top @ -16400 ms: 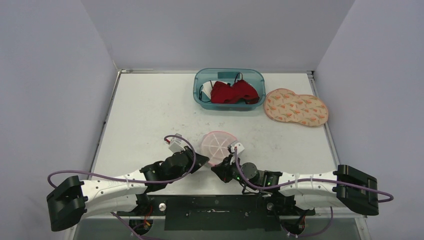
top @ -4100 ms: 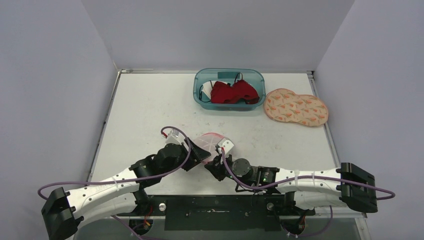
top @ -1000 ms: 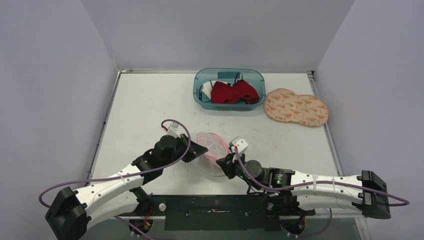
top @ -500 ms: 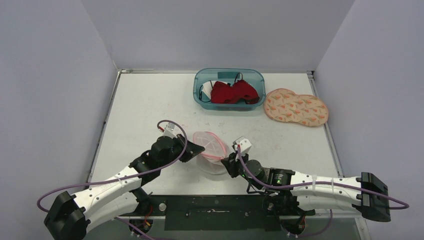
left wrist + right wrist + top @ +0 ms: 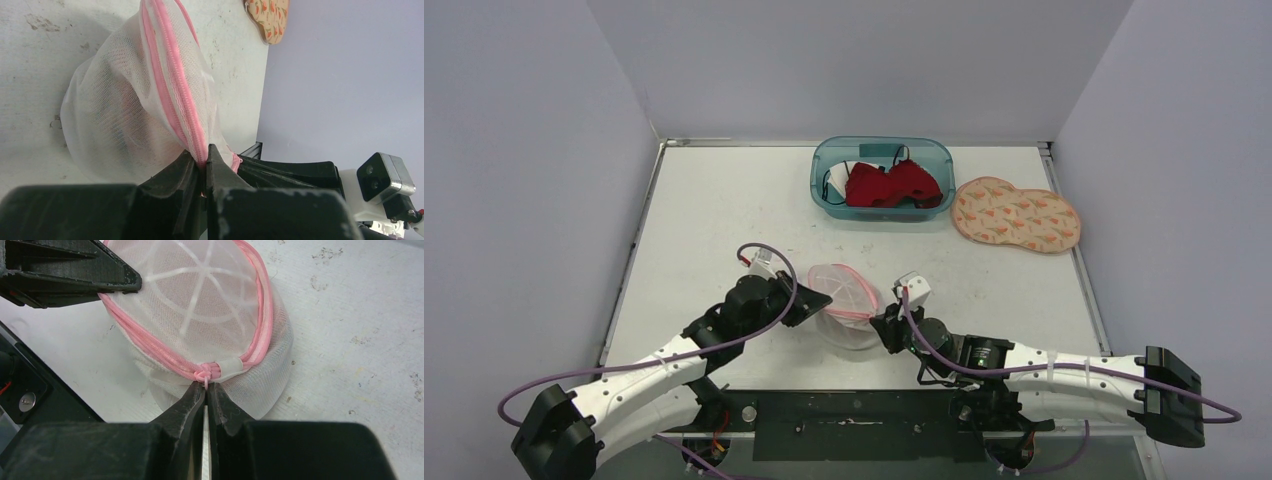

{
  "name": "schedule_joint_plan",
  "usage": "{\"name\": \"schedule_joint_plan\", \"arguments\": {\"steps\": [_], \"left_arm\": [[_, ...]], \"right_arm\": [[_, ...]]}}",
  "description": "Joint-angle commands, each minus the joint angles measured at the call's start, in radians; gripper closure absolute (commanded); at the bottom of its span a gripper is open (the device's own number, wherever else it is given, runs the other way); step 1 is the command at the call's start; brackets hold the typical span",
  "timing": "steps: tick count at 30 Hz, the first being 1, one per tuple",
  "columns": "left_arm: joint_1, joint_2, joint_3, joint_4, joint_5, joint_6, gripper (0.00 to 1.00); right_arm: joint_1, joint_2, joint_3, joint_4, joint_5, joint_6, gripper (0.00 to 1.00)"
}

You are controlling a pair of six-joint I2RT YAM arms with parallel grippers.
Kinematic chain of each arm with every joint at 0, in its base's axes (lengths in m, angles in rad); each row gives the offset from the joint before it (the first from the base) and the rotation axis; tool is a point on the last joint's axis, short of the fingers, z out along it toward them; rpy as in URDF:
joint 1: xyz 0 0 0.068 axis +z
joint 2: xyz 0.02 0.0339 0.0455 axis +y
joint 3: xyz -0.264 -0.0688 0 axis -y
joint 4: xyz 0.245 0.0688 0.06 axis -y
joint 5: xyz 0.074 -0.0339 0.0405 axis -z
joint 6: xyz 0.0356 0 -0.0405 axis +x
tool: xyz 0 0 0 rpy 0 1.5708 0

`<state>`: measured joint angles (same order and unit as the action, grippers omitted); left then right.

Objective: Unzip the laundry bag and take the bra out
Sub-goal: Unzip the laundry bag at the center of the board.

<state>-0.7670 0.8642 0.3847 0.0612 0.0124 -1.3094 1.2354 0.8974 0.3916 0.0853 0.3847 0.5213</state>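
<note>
A round white mesh laundry bag with a pink zipper lies between my two grippers near the table's front. My left gripper is shut on the bag's pink zipper seam at its left edge. My right gripper is shut on the small pink zipper pull at the bag's near right edge. The bag is tilted up off the table. Its white ribs show through the mesh in the right wrist view. I cannot make out the bra inside it.
A teal tub at the back holds red and white garments. A peach patterned bag lies to its right and shows in the left wrist view. The table's front rail runs under the arms.
Over the last second the bag has shifted slightly left with my left gripper. My right gripper has drawn slightly toward the right, still on the pull.
</note>
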Motion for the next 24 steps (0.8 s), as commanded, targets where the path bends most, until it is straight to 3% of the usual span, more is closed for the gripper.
{"name": "schedule_joint_plan", "arguments": {"steps": [1, 4, 8, 10, 16, 20, 24], "left_arm": [[0.020, -0.013, -0.016, 0.036, -0.024, 0.014, 1.00], [0.019, -0.007, -0.029, 0.067, -0.019, 0.002, 1.00], [0.002, 0.003, -0.035, 0.109, -0.048, -0.020, 1.00], [-0.024, 0.010, -0.035, 0.136, -0.095, -0.030, 1.00], [-0.135, 0.013, -0.068, 0.272, -0.301, -0.050, 1.00], [-0.285, -0.002, -0.155, 0.509, -0.545, 0.013, 1.00], [-0.434, 0.003, -0.176, 0.708, -0.782, 0.214, 1.00]], "right_arm": [[-0.017, -0.003, -0.018, -0.006, 0.040, 0.009, 0.95], [-0.017, -0.023, -0.009, -0.016, 0.017, 0.030, 0.91], [-0.017, -0.090, 0.027, -0.068, -0.031, 0.148, 0.41], [-0.017, -0.131, 0.030, -0.082, -0.033, 0.253, 0.27], [-0.041, -0.183, -0.041, 0.030, -0.069, 0.547, 0.18], [-0.096, -0.170, -0.029, 0.074, -0.085, 0.557, 0.17], [-0.176, -0.154, -0.012, 0.101, -0.154, 0.562, 0.17]]}}
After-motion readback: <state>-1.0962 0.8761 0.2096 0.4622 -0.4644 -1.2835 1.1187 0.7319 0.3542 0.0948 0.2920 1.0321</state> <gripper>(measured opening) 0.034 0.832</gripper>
